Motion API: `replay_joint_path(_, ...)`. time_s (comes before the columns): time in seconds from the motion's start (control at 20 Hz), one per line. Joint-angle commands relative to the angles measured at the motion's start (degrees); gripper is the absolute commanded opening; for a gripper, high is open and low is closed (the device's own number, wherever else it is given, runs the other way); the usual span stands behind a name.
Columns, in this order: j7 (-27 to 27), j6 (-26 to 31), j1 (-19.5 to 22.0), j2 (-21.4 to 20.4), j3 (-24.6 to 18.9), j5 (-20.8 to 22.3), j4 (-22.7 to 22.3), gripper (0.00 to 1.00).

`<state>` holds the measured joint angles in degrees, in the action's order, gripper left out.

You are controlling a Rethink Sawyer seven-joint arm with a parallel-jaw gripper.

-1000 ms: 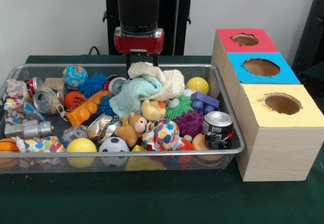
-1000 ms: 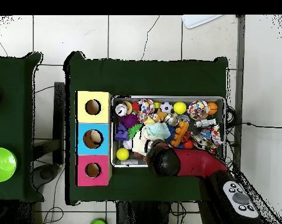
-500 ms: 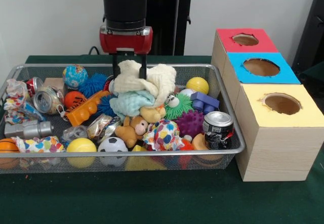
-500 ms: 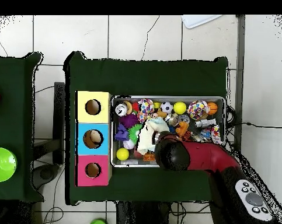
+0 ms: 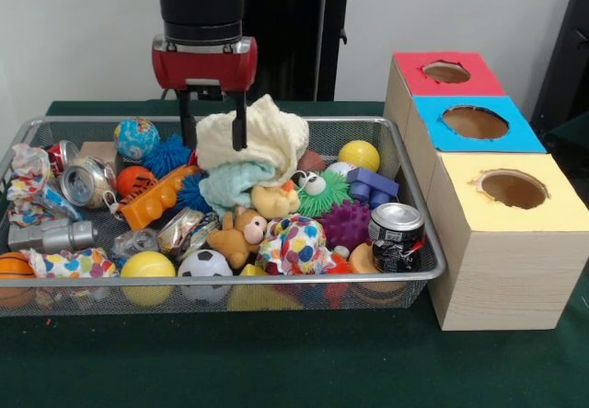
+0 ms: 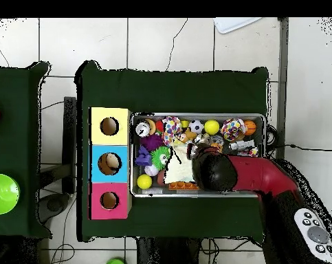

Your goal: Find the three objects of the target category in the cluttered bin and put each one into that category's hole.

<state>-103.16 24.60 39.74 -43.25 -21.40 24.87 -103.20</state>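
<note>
1. One gripper, in the upper left of centre of the front view, has its two black fingers pinched on a cream cloth and holds it over the wire bin.
2. A pale green cloth hangs just beneath, touching the cream one; it may be dragged along.
3. Advice: lift straight up until the cloth clears the toys, then judge the target hole.
4. The box of holes stands at right, beside the bin.
</note>
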Motion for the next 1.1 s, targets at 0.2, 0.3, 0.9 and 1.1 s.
replay_joint_path(0.2, 14.5, 8.83, 3.14, 0.54, -7.9, 4.14, 5.1, 1.0)
replay_joint_path(0.3, 15.34, 9.04, 3.42, 1.05, -8.27, 5.24, 5.79, 1.0)
replay_joint_path(0.9, 13.23, 6.11, 4.11, 6.29, -8.19, 11.79, 10.6, 1.0)
replay_joint_path(1.1, 12.95, 5.07, 3.94, 7.92, -7.86, 14.61, 11.91, 1.0)
